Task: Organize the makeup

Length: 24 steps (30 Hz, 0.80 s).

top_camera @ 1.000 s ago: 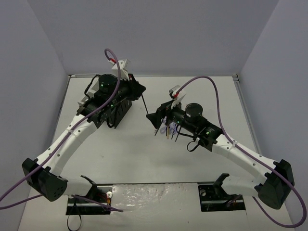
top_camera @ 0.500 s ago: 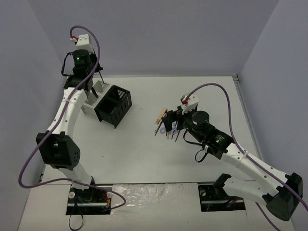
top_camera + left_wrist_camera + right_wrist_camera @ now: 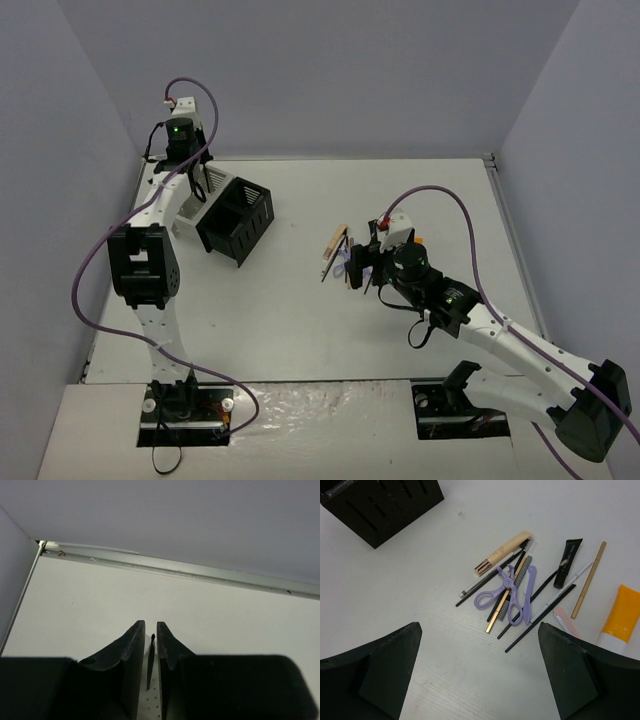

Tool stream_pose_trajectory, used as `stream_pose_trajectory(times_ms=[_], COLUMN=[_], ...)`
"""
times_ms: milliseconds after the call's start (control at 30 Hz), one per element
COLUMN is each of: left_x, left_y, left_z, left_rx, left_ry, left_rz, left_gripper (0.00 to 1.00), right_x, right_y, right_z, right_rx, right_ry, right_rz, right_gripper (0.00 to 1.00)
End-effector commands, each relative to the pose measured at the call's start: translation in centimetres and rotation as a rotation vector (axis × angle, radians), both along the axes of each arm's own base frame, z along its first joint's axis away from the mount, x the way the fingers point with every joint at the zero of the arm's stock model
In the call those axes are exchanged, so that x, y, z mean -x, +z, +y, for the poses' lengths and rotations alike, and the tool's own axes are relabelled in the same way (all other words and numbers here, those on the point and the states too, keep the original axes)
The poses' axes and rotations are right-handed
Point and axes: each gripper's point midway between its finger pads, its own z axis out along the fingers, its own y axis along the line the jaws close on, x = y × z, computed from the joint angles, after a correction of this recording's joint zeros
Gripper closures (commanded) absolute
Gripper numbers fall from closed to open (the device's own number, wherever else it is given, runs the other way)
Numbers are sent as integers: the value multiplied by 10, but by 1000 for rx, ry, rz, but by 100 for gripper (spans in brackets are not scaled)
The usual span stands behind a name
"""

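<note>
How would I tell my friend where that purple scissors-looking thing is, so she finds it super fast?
On the white table, look right of the black box for the heap of makeup sticks. The purple piece lies in the middle of that heap. It is the only lilac thing there with two round finger loops like scissors.

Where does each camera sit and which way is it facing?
Top: above and behind the robot, looking down on the table; left arm and right arm show.
Left wrist: faces the far table edge and wall; the left gripper flanks a thin black stick.
Right wrist: looks down on the makeup; the right gripper, open, frames the bottom.
Shared: top and right wrist both show makeup and black box.
</note>
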Motion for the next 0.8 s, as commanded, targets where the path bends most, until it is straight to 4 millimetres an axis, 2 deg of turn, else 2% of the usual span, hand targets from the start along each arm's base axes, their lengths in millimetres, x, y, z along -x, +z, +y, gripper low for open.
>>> stream_pose_trajectory(times_ms=[0,33,67,133,200,333,367,500,533,567,633,733,767], left_x=[-12,-12,-11,-6,0,24,36,83,97,110,127,173,178], left_y=[57,51,48,46,53,89,108,152,161,156,171,163,158], left_z=[-1,0,1,3,3,7,9,6,1,-2,-8,-24,-27], left_rx=[-23,-22,-18,-5,-4,2,15,78,105,118,149,199,204], left_ry=[-18,-14,-11,-4,-3,17,37,57,48,43,31,-17,-34], left_rz=[-166,-149,-144,-140,-146,-181,-205,-213,-202,-154,-166,-87,-60], left_gripper=[80,68,61,52,45,27,21,3,3,3,3,3,3], right_x=[-7,-6,-6,-5,-5,-3,-2,-1,-2,-4,-8,-14,-16], right_y=[11,9,8,1,-4,-21,-29,-56,-64,-70,-78,-100,-98], right_z=[-11,-13,-17,-24,-30,-43,-48,-54,-54,-53,-51,-45,-43], right_rx=[-49,-47,-50,-57,-62,-57,-41,-7,4,11,24,75,71], right_ry=[-100,-119,-144,-193,-239,-339,-366,-450,-471,-485,-501,-527,-528], right_rz=[-19,-8,0,29,48,103,123,204,225,238,262,317,313], right_gripper=[0,0,0,0,0,1,2,11,14,18,19,28,29])
